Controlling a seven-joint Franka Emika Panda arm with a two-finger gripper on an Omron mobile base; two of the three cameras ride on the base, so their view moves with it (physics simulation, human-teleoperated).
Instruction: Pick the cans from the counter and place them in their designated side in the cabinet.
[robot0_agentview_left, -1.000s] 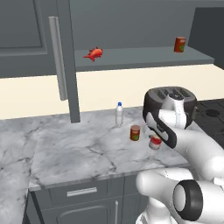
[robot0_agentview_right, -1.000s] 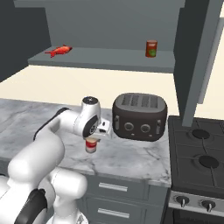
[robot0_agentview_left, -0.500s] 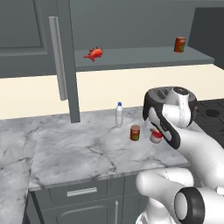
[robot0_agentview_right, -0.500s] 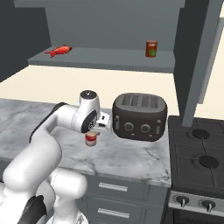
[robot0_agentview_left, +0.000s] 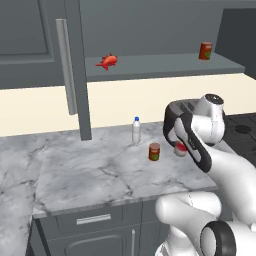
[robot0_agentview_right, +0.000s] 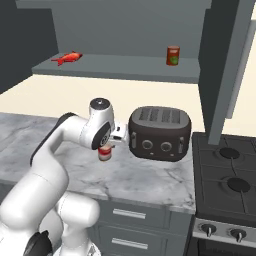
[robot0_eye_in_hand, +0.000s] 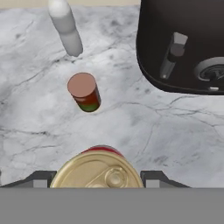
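Now the end effector (robot0_eye_in_hand: 97, 180) clamps the gold-topped, red-banded can (robot0_eye_in_hand: 98, 169).

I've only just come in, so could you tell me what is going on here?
The robot's hand is closed on the cream-white can with a red band, holding it off the marble counter beside the toaster. The dark red can is on the counter near a small clear bottle. The cabinet shelf above holds another can and a red object. Neither counter can is in the cabinet yet.
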